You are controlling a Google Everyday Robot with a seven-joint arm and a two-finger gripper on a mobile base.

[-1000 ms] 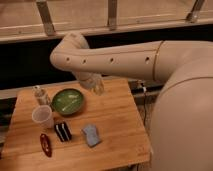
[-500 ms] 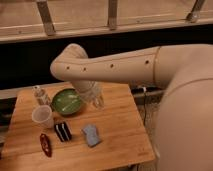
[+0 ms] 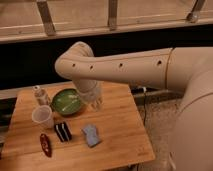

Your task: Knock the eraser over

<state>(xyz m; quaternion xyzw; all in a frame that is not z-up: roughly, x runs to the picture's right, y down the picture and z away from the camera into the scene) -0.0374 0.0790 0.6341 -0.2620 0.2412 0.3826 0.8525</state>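
The eraser (image 3: 63, 132), a small black block with white stripes, sits on the wooden table (image 3: 120, 135) near its front left. It lies between the clear plastic cup (image 3: 43, 116) and the pale blue pad (image 3: 91, 135). My gripper (image 3: 95, 104) hangs from the bent white arm over the table's middle, just right of the green bowl (image 3: 66, 101). It is above and to the right of the eraser and apart from it.
A slim dark red object (image 3: 45, 144) lies at the front left of the eraser. A small bottle (image 3: 40, 95) stands at the back left. A dark wall and railing run behind the table. My white arm spans the upper right.
The arm has swung lower and forward over the table. The gripper has come down beside the green bowl, closer to the eraser. The objects on the table have not moved.
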